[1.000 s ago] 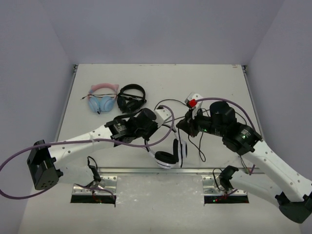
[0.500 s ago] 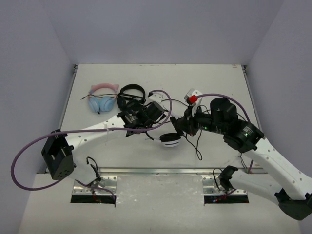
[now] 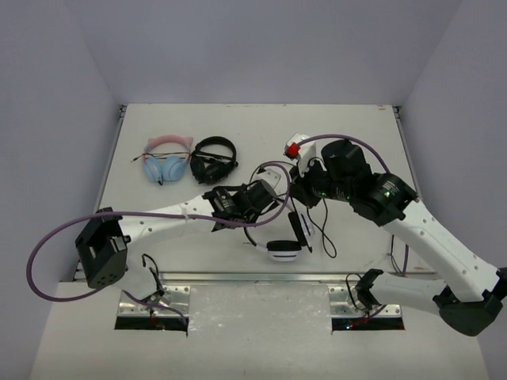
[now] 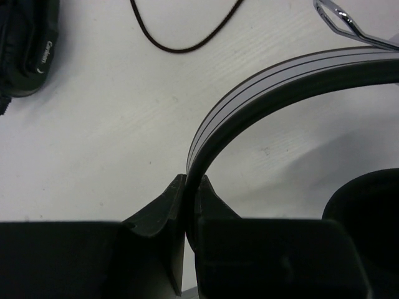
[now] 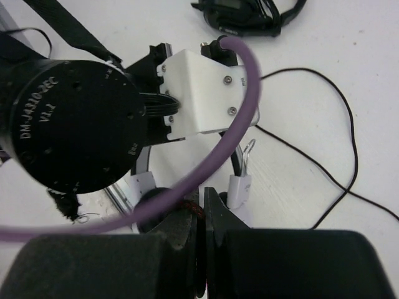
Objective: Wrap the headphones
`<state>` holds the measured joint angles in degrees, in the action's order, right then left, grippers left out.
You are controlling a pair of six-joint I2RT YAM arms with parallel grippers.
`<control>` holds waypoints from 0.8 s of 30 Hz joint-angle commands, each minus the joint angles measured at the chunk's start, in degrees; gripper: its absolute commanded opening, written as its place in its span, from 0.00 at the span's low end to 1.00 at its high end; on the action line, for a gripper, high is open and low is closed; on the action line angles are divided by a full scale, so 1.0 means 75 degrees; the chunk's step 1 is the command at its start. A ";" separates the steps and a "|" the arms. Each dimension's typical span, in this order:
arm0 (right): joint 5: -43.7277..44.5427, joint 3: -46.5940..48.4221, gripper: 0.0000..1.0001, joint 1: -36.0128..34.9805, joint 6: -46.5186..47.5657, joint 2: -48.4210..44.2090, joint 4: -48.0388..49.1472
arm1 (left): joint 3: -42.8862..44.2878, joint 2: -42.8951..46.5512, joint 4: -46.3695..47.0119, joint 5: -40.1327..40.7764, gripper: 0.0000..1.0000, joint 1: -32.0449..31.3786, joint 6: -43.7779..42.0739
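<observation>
The white headphones [image 3: 283,247] with black ear pads hang near the table's front middle. My left gripper [image 3: 261,215] is shut on their striped headband [image 4: 280,75]; a black ear pad [image 4: 368,205] shows at the right of the left wrist view. My right gripper [image 3: 304,190] stands just right of the left one, shut on the thin black cable [image 5: 198,210]. The rest of the cable [image 3: 323,233] trails in loops on the table, also seen in the right wrist view [image 5: 349,143]. The headphones' white slider [image 5: 240,187] shows beyond the right fingers.
A pink-and-blue cat-ear pair [image 3: 166,162] and an all-black pair [image 3: 214,158] lie at the back left. The black pair shows at the left wrist view's corner [image 4: 25,50]. The left arm's wrist [image 5: 68,118] is close in front of the right gripper.
The left gripper swung the headphones up and back, then down again toward the front. The right gripper moved toward the back with the cable in it.
</observation>
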<state>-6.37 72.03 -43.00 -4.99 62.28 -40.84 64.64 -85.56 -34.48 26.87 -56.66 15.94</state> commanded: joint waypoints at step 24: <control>0.0192 -0.1786 0.01 -0.0044 0.1826 -0.0242 0.1835 | -0.0674 0.2279 0.0976 -0.5094 0.00 -0.0741 -0.1868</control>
<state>-6.76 59.79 -43.42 6.50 59.96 -34.24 57.39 -70.11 -29.76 -1.26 -60.10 4.03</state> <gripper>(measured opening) 0.021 0.045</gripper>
